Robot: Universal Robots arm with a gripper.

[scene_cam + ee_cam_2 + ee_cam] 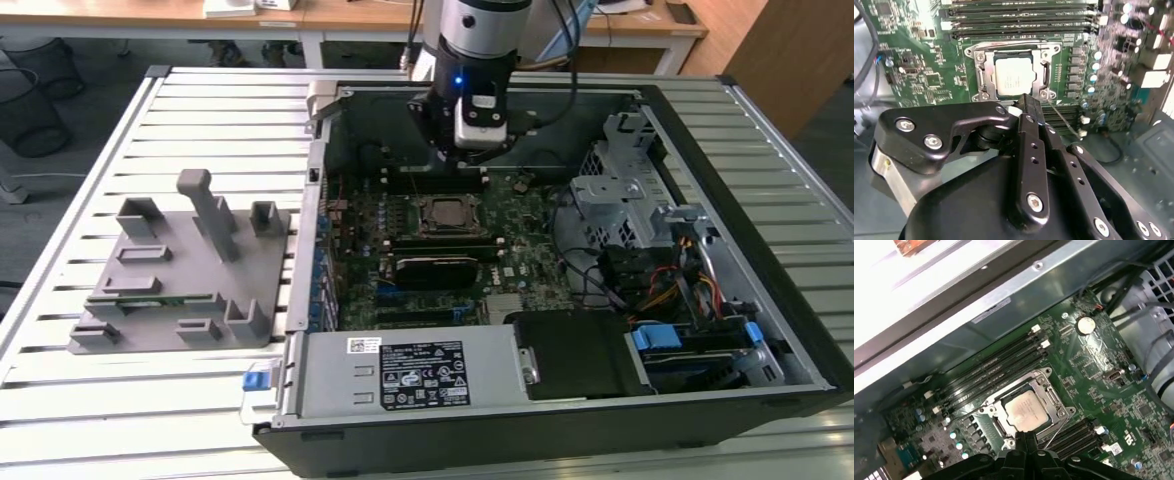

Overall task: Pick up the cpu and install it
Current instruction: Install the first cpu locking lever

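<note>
1. Hovering inside the open computer case (747, 130), the gripper (461, 158) is hanging over the far part of the motherboard (527, 215), just beyond the socket (443, 212) in the exterior view.
2. The fingers (1030, 107) are pressing together at their tips in the second wrist view, clenched with nothing between them.
3. The cpu (1012, 80) is lying flat in the socket, its silvery top facing up, with the metal frame (1051, 50) running around it; in the first wrist view the cpu (1024, 411) is sitting just beyond the fingertips.
4. The fingertips are standing near the cpu's edge in both wrist views, but whether they are touching it I cannot tell.
5. Memory slots (999, 365) are running along one side of the socket, and another bank is lying on the opposite side.
6. The grey fixture (180, 275) with upright posts is resting on the slatted table (200, 110), well apart from the case on the exterior view's left.
7. A power supply (400, 372) with a label is sitting at the near end of the case, and coloured cables (667, 290) are bunching on the exterior view's right.
</note>
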